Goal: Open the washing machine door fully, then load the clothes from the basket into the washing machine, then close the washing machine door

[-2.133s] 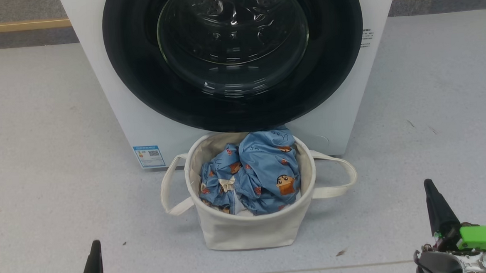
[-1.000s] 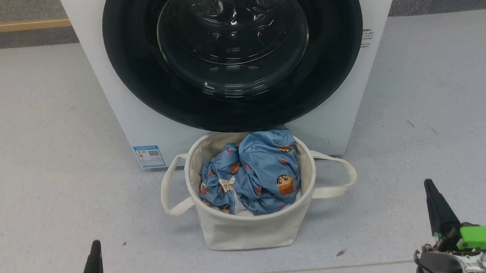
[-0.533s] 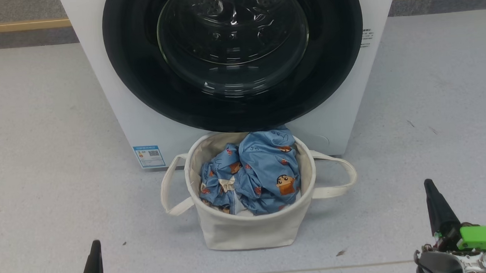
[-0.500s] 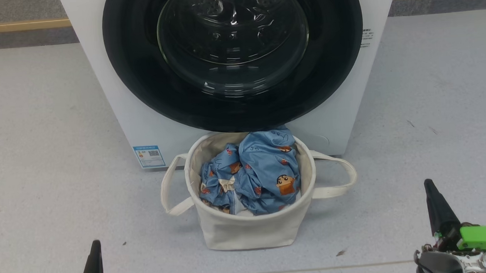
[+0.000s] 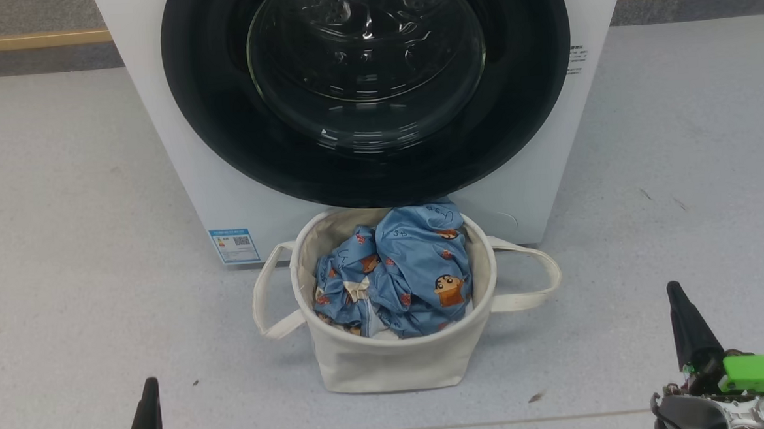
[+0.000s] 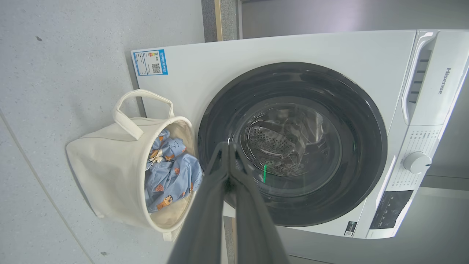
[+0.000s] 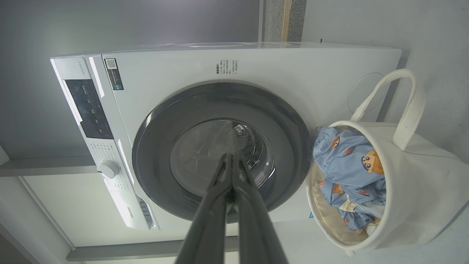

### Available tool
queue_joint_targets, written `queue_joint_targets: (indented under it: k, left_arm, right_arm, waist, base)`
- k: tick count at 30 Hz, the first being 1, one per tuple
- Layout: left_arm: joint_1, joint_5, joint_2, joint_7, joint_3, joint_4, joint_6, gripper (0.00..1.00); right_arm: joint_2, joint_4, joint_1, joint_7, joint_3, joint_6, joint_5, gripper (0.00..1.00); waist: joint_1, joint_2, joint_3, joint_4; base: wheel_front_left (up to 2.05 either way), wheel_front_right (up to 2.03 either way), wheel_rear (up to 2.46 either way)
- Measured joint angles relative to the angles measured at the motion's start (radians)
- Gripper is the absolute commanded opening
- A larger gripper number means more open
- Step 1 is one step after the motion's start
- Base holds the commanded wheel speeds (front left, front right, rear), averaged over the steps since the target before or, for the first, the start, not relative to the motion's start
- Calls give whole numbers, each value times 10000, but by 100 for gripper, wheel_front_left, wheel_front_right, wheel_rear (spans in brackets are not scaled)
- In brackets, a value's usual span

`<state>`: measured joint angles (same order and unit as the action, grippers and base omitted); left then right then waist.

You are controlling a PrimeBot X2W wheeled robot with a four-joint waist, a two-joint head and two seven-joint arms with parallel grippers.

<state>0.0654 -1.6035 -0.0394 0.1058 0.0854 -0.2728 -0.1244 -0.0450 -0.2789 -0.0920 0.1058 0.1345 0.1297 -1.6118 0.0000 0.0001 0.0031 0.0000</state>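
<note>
The white washing machine (image 5: 224, 196) (image 6: 278, 47) (image 7: 293, 66) stands ahead with its black-rimmed door (image 5: 368, 91) (image 6: 293, 143) (image 7: 221, 150) flat against the front. On the floor before it sits the off-white basket (image 5: 390, 364) (image 6: 106, 168) (image 7: 414, 198), full of light-blue printed clothes (image 5: 401, 275) (image 6: 170, 176) (image 7: 351, 161). My left gripper (image 5: 149, 383) (image 6: 228, 146) hangs low at the left, shut and empty. My right gripper (image 5: 673, 287) (image 7: 231, 157) hangs low at the right, also shut and empty. Both are well short of the basket and the door.
Pale grey floor (image 5: 64, 257) spreads to both sides of the machine and basket. A wooden skirting strip (image 5: 26, 41) runs along the wall behind. The basket's loop handles (image 5: 265, 299) stick out left and right. The control panel with a knob (image 6: 416, 162) is on the machine's top band.
</note>
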Motion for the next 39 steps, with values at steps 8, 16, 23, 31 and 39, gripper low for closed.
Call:
queue_joint_targets:
  k: [8,16,23,31,39]
  left_arm:
    - [-293,2,56,-13,-10,-600,13,100]
    - [-584,8,81,-119,-4,-746,29,100]
    - [-577,44,81,-282,8,-531,194,100]
    - [-454,451,29,-464,-48,-272,240,100]
    - [-304,1233,-278,-558,-418,-2,395,100]
  right_arm:
    - [88,-675,211,-13,-23,0,-2,100]
    - [100,-945,524,-165,-125,0,-2,100]
    - [100,-928,448,-357,-217,0,0,100]
    - [98,-872,291,-593,-270,0,537,100]
    - [98,-614,-94,-813,-435,0,2173,100]
  waist:
    - [0,0,0,0]
    - [20,0,-23,22]
    - [2,0,-4,40]
    - [1,0,-2,65]
    - [0,0,6,101]
  base:
    - [0,0,0]
    - [0,0,0]
    - [0,0,0]
    - [0,0,0]
    - [0,0,0]
